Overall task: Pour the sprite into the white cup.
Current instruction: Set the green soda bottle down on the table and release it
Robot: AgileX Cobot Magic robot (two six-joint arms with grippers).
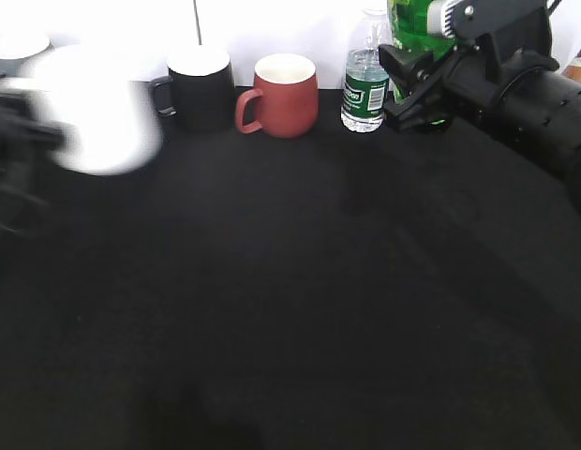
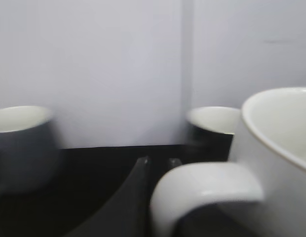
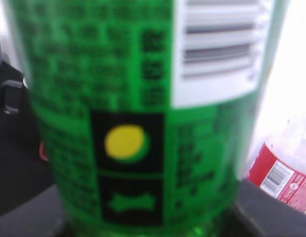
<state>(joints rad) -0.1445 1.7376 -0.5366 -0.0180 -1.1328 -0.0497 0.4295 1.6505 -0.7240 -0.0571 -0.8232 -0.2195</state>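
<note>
The white cup (image 1: 94, 108) is a blurred white mug at the far left, held off the black table by its loop handle (image 2: 207, 190). My left gripper (image 1: 14, 141) is shut on that handle, and its dark fingertips (image 2: 158, 162) show just beside it. The sprite (image 1: 417, 23), a bright-green bottle, is held up off the table at the back right with its top out of view. My right gripper (image 1: 424, 89) is shut around its lower body. The green label (image 3: 133, 123) fills the right wrist view.
A black mug (image 1: 199, 84), a red mug (image 1: 286, 94) and a clear water bottle (image 1: 365, 80) stand along the back wall. A grey mug (image 1: 14, 52) is at the back left. A red-labelled cola bottle (image 3: 286, 168) stands right of the sprite.
</note>
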